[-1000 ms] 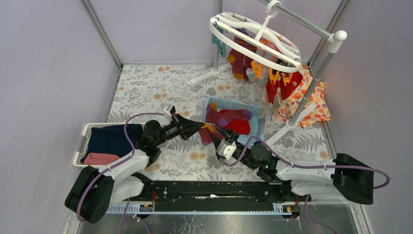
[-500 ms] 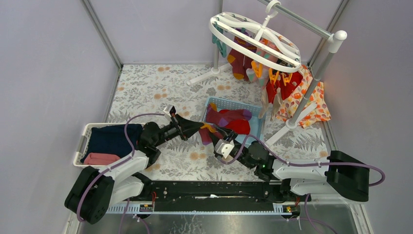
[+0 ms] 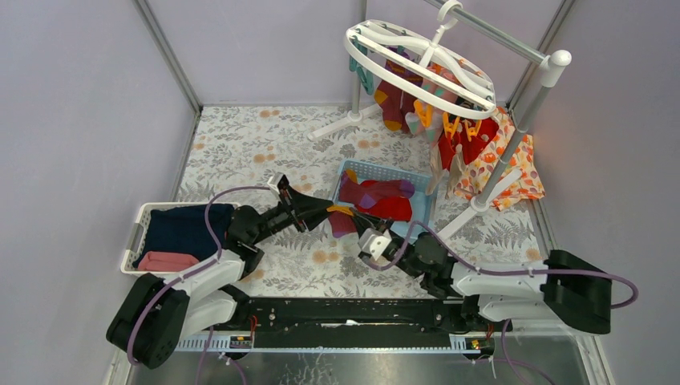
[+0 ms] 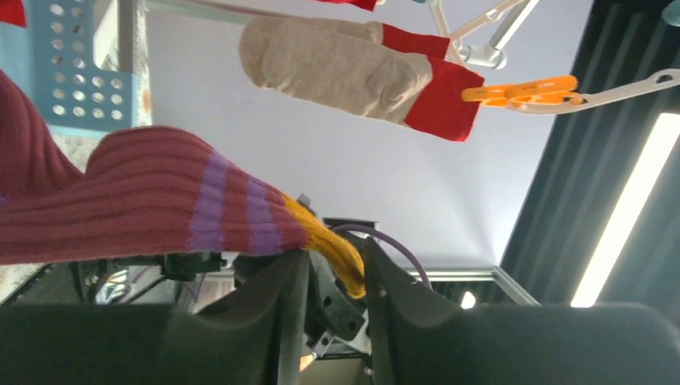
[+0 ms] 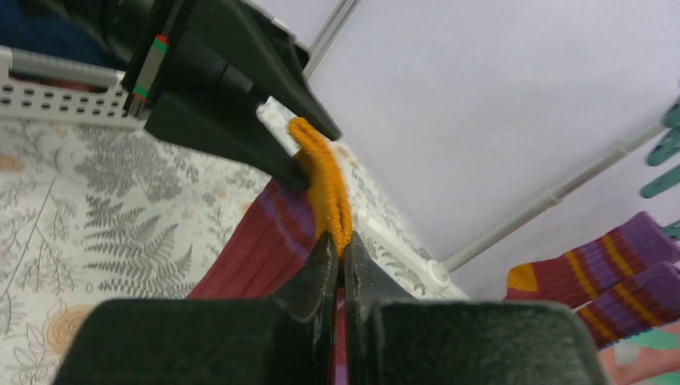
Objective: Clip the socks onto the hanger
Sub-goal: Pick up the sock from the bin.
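A maroon sock point(image 3: 343, 223) with purple stripes and an orange cuff point(image 5: 325, 180) hangs between both grippers beside the blue basket point(image 3: 383, 168), which holds more red socks point(image 3: 385, 200). My right gripper point(image 5: 341, 245) is shut on the orange cuff's edge. My left gripper point(image 4: 337, 273) stands slightly open: the cuff point(image 4: 333, 257) lies against one finger, with a gap beside it, and the maroon body point(image 4: 144, 208) drapes over the other finger. The white oval hanger point(image 3: 377, 36) hangs at the back right with several socks clipped on by orange and teal clips.
The grey-poled rack point(image 3: 521, 120) holds the hanger; its feet spread behind and to the right of the blue basket. An orange floral cloth point(image 3: 513, 172) lies by the right wall. A white basket point(image 3: 138, 228) with navy and pink cloth stands at the left.
Both grippers have shifted only slightly, still meeting at the sock's cuff. The right arm's elbow has moved a little to the right.
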